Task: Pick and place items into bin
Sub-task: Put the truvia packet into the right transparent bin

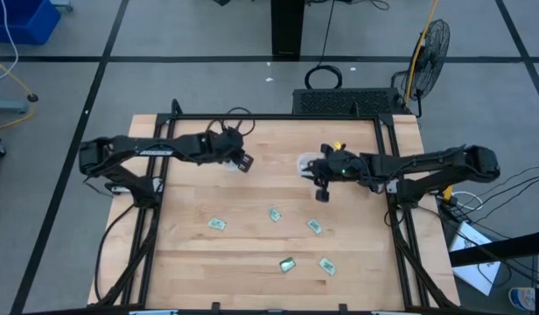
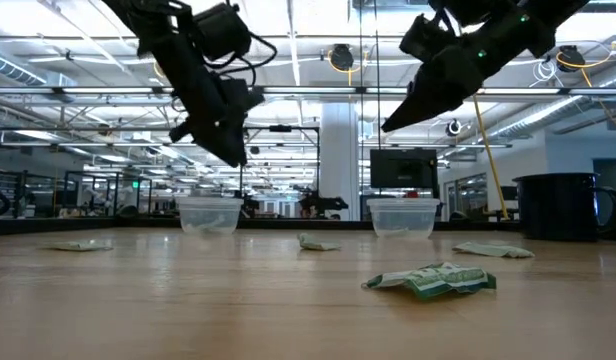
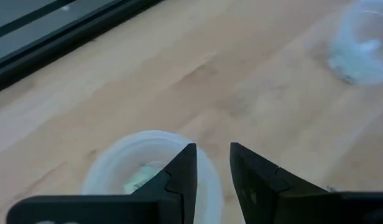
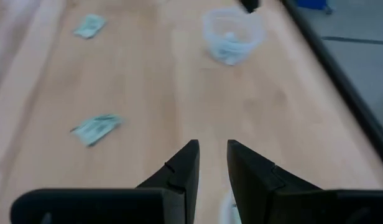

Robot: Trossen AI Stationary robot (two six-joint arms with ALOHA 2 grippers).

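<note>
- Left gripper (image 3: 211,171) hangs over the left bin (image 3: 117,163) toward the desk's far edge, fingers narrow with nothing between them — a packet sits inside that bin.
- Right gripper (image 4: 210,163) is up near the right bin (image 4: 234,34), also toward the far edge, narrow gap, holding nothing.
- Five packets (image 1: 217,225) lie loose on the desk's near half, two of them close to the near edge.
- Nearest packet (image 2: 433,280) is crumpled, green and white — can't read any print on it.

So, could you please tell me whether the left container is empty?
Not empty: the left container, below the left pincer, holds a pale packet.
</note>
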